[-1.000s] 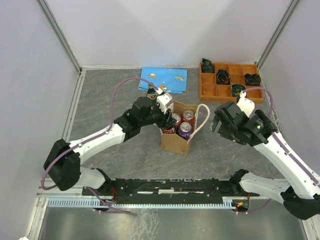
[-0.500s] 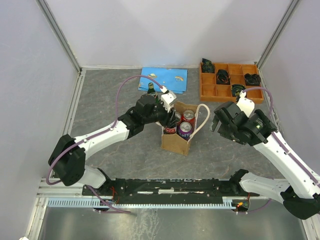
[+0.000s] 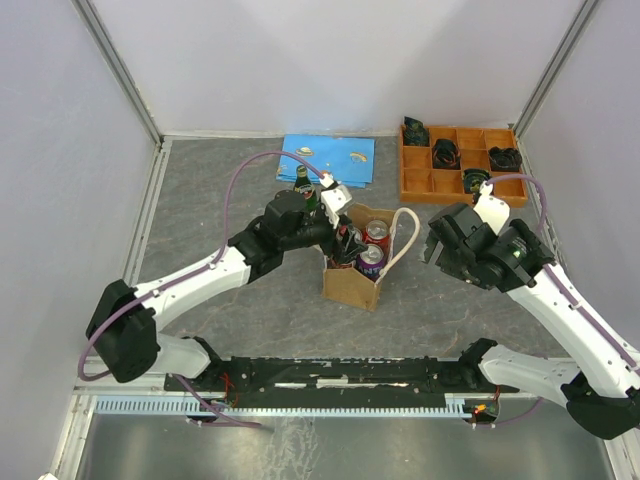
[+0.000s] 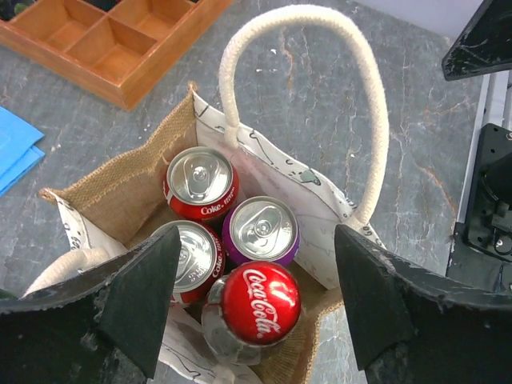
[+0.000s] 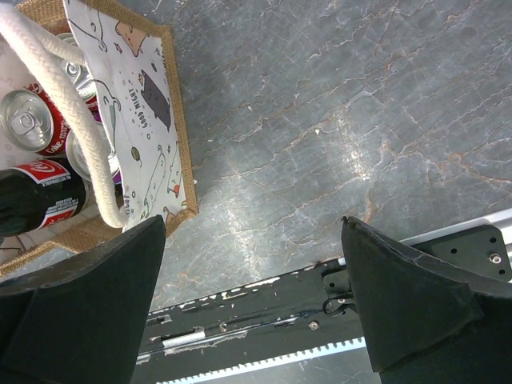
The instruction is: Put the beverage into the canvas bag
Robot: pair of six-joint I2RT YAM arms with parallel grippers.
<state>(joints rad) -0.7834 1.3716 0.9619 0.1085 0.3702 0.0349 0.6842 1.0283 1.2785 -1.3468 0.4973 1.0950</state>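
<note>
The canvas bag [image 3: 350, 287] stands upright mid-table, its cream handle [image 4: 300, 20] arching over the mouth. Inside it are two red Coke cans [image 4: 200, 182] and a purple can [image 4: 260, 230]. Beside them the beverage, a dark bottle with a red Coca-Cola cap [image 4: 260, 302], leans slightly. My left gripper [image 4: 256, 236] hovers over the bag's mouth, open, with a jaw on either side of the cap and neither touching it. My right gripper [image 5: 252, 220] is open and empty over bare table to the bag's right; its view shows the bottle [image 5: 40, 204] inside the bag [image 5: 148, 104].
An orange compartment tray [image 3: 418, 185] with dark items sits at the back right. A blue sheet [image 3: 327, 160] lies at the back, with a green bottle [image 3: 302, 180] standing by it. A black rail [image 3: 330, 375] runs along the near edge.
My left gripper has opened and let go of the bottle, which now rests in the bag among the cans. The right arm has not moved.
</note>
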